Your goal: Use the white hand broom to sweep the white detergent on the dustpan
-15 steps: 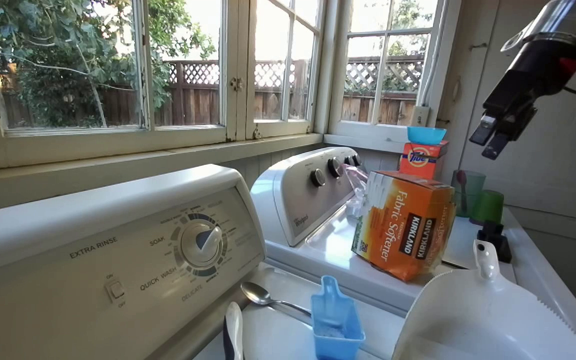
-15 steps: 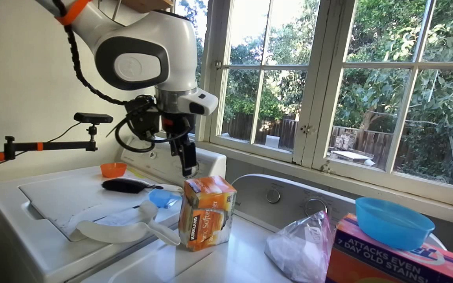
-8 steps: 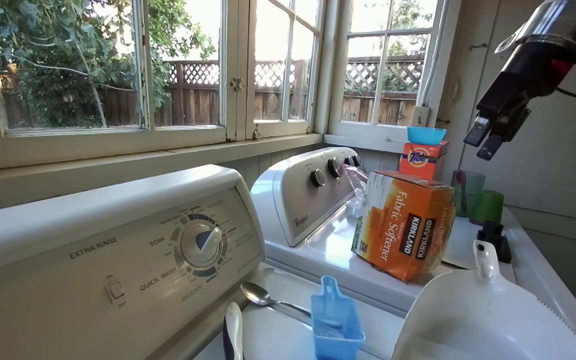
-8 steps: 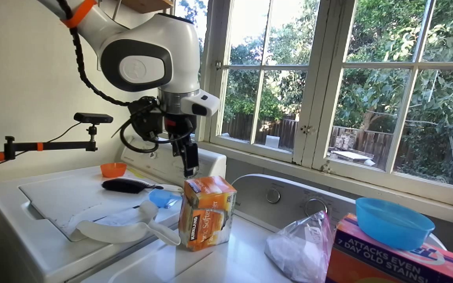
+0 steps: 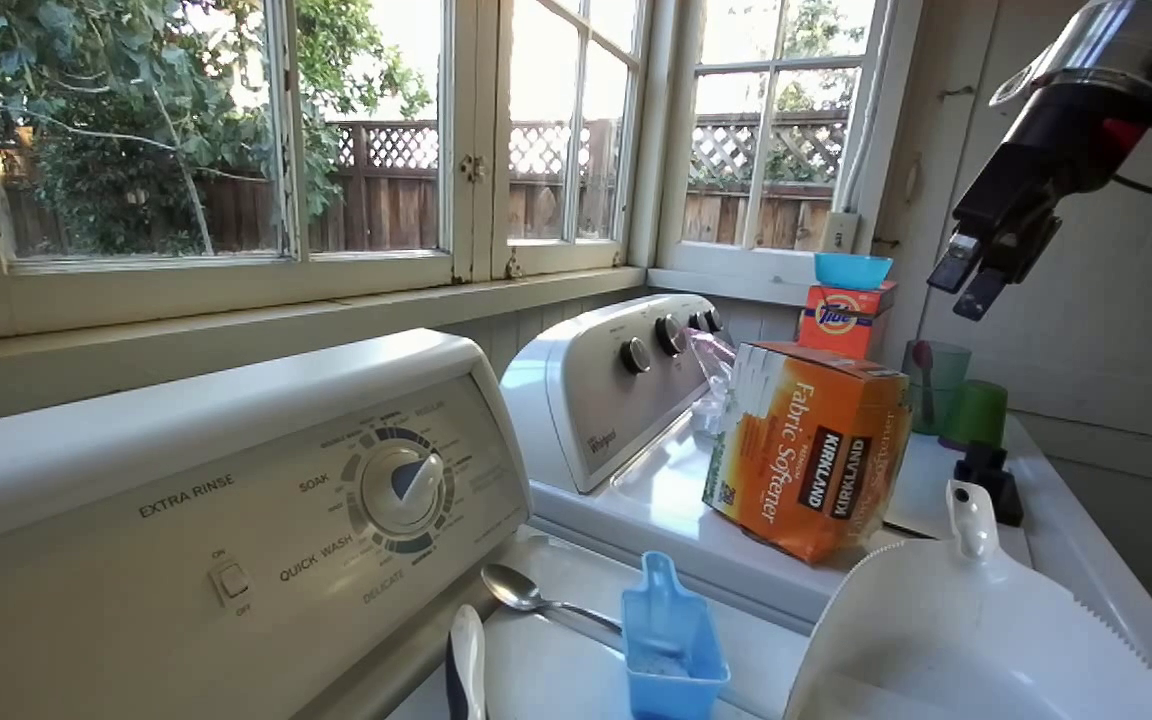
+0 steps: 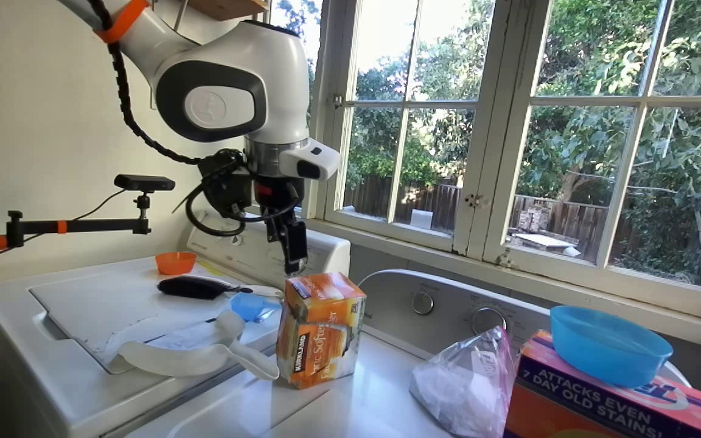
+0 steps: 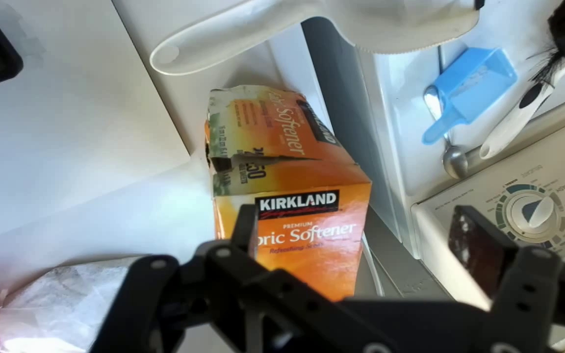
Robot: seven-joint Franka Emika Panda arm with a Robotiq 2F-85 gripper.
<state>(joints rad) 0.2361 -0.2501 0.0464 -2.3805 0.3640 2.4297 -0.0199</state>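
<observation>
Two fingers, spread; one broom, one dustpan.

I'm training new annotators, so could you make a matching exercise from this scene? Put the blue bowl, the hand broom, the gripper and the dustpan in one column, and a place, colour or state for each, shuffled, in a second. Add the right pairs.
Things
1. blue bowl
2. hand broom
3. gripper
4. dustpan

Places, colours and states
A. open, holding nothing
B. on the washing machine, handle jutting past its edge
C. on top of the Tide box
D. black bristles, white handle

Right pairs: 1-C, 2-D, 3-A, 4-B
</observation>
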